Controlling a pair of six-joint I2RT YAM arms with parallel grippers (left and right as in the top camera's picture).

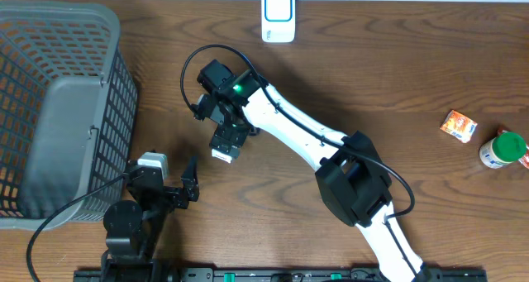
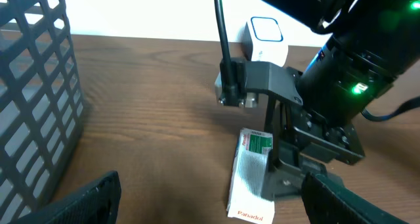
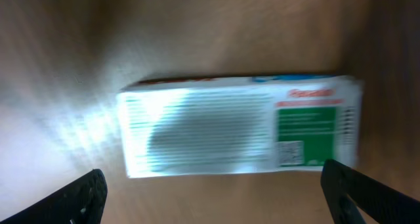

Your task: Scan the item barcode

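The item is a white Panadol box (image 3: 239, 125) with a green panel, lying flat on the wooden table. My right gripper (image 3: 216, 194) hovers just over it, open, with both fingertips wide apart and nothing between them. Seen from overhead, the right gripper (image 1: 225, 143) covers most of the box (image 1: 221, 155). The white and blue scanner (image 1: 278, 15) stands at the table's far edge. My left gripper (image 1: 165, 181) sits near the front edge, open and empty. Its wrist view shows the box (image 2: 251, 178) close ahead, partly under the right gripper (image 2: 289, 168), with the scanner (image 2: 266, 40) behind.
A grey wire basket (image 1: 58, 108) fills the left side, close to the left arm. A small orange box (image 1: 458, 126) and a green-lidded bottle (image 1: 502, 149) stand at the far right. The right arm (image 1: 314, 141) crosses the table's middle.
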